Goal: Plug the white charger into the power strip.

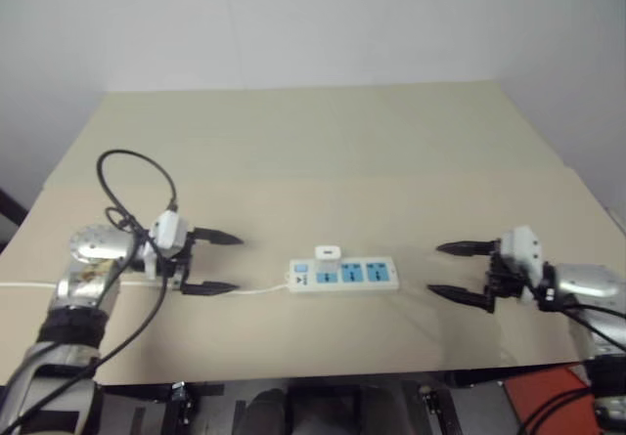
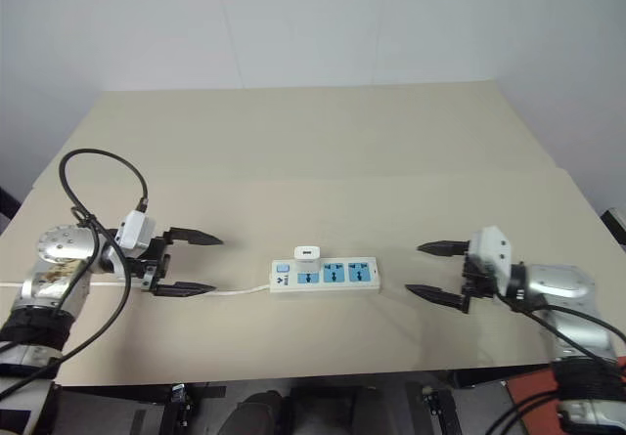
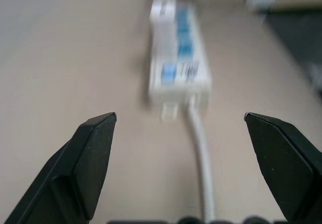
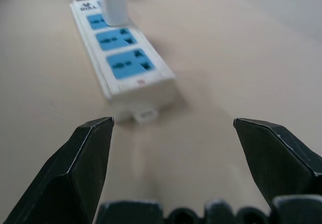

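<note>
White charger point(image 4: 114, 2) stands plugged in power strip point(image 4: 123, 63), clearest from right wrist

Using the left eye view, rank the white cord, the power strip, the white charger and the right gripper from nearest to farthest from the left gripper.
1. White cord: runs along the table just beside the open left gripper.
2. Power strip: mid-table, cord end facing that gripper.
3. White charger: standing on the strip's socket nearest the cord end; close call with the strip.
4. Right gripper: open, beyond the strip's far end.
</note>
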Robot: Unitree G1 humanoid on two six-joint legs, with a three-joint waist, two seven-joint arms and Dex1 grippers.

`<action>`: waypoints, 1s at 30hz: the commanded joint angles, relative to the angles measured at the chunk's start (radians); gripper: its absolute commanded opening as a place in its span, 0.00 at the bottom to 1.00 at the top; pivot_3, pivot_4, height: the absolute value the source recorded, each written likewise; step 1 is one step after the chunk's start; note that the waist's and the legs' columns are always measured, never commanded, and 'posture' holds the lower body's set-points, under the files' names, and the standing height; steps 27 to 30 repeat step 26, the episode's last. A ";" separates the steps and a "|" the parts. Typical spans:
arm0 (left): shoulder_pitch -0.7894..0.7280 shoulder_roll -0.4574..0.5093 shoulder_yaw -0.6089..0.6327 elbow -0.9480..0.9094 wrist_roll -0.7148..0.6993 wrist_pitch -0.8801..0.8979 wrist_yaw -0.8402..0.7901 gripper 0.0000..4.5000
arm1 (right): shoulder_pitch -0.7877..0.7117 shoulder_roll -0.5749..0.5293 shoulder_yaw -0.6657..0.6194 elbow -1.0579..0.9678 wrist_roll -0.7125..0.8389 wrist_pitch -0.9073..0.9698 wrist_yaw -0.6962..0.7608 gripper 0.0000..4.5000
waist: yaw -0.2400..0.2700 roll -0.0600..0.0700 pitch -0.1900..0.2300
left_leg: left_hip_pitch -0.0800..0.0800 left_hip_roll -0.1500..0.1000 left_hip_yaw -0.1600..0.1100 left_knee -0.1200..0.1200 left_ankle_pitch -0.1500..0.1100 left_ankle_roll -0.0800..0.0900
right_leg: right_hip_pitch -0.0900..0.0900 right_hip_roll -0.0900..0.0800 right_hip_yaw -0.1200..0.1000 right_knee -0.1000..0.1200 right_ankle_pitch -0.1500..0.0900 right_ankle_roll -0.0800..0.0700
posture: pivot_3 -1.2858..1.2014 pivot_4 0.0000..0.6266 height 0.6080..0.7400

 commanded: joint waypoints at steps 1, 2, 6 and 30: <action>-0.043 0.044 -0.006 0.062 0.016 -0.056 -0.005 0.99 | 0.025 -0.075 -0.078 -0.042 0.007 -0.033 0.028 1.00 | 0.000 -0.001 0.001 | 0.000 0.000 0.000 0.000 0.000 0.000 | 0.000 0.000 0.000 0.000 0.000 0.000 | 0.52 0.24 1.00; -0.045 0.049 -0.010 0.064 0.011 -0.054 -0.005 0.99 | 0.037 -0.097 -0.095 -0.054 0.016 -0.026 0.035 1.00 | -0.001 -0.001 0.002 | 0.000 0.000 0.000 0.000 0.000 0.000 | 0.000 0.000 0.000 0.000 0.000 0.000 | 0.52 0.24 1.00; -0.047 0.027 0.007 0.046 -0.019 -0.038 -0.005 0.99 | 0.065 -0.147 -0.144 -0.103 0.041 0.006 0.039 1.00 | -0.005 -0.001 0.002 | 0.000 0.001 0.001 0.000 0.000 0.000 | 0.000 0.000 0.000 0.000 0.000 0.000 | 0.52 0.24 1.00; 0.052 0.002 0.051 -0.107 -0.050 0.082 0.001 0.99 | 0.193 -0.150 -0.203 -0.274 0.065 0.135 -0.025 1.00 | -0.006 -0.001 0.002 | 0.000 0.002 0.002 0.000 0.000 0.000 | 0.002 0.000 0.000 0.000 0.000 0.000 | 0.52 0.24 1.00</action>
